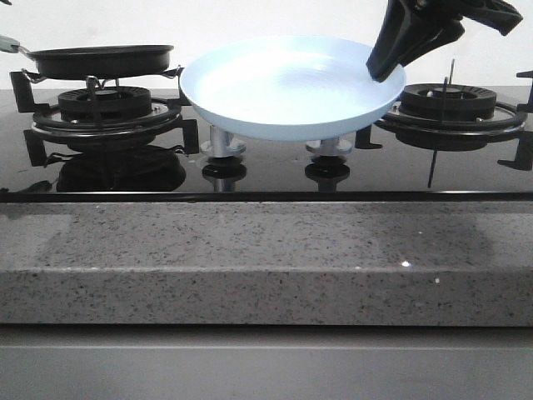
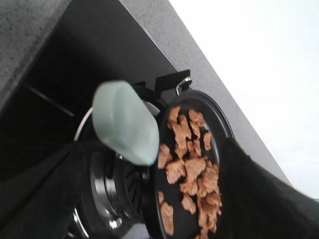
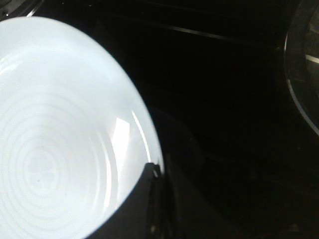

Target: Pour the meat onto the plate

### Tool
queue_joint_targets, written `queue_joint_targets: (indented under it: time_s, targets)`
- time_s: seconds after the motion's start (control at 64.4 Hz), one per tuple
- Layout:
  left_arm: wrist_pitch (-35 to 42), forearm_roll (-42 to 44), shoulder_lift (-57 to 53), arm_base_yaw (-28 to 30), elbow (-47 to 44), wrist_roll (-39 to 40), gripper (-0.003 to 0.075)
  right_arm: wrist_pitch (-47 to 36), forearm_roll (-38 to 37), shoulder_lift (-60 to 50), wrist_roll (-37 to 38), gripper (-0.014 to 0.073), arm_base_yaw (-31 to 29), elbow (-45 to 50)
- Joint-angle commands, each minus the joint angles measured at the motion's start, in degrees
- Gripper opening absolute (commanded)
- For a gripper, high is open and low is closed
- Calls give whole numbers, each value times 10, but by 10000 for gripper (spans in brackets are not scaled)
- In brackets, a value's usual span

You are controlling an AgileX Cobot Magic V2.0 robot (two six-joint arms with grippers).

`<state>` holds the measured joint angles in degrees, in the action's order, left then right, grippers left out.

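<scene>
The meat [image 2: 192,164] lies as a heap of light-brown pieces in a black frying pan [image 1: 100,58] on the left burner. The pan's pale-green handle [image 2: 124,122] points between my left gripper's [image 2: 149,204] fingers. They stand wide apart on either side of it, open and not touching it. That gripper is out of the front view. The pale-blue plate [image 1: 287,83] hangs empty above the middle of the stove. My right gripper [image 1: 385,71] is shut on its right rim [image 3: 149,149], one finger [image 3: 132,209] lying over the inside of the plate.
A right burner with its black grate [image 1: 454,104] stands beside the plate. Two knobs [image 1: 223,154] sit under it on the glossy black stovetop. A grey speckled counter edge [image 1: 266,258] runs across the front. A white wall is behind.
</scene>
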<state>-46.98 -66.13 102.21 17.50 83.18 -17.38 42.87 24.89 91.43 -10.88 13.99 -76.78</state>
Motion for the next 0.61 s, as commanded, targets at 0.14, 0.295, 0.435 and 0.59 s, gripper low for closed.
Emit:
queue_joint_targets:
  time_s: [0.14,0.295,0.435,0.59]
  targets:
    - [1,-67,8,2,38,-4,423,-28,18,-27,-5,-60,-1,-15]
    - [1,-71,14,2,38,-4,400,-28,18,-27,-5,-60,-1,-15]
    - [1,-71,16,2,38,-4,319,-28,18,-27,-5,-60,-1,-15]
    - [-4,-71,17,2,38,-4,104,-28,18,-27,-5,-60,-1,-15]
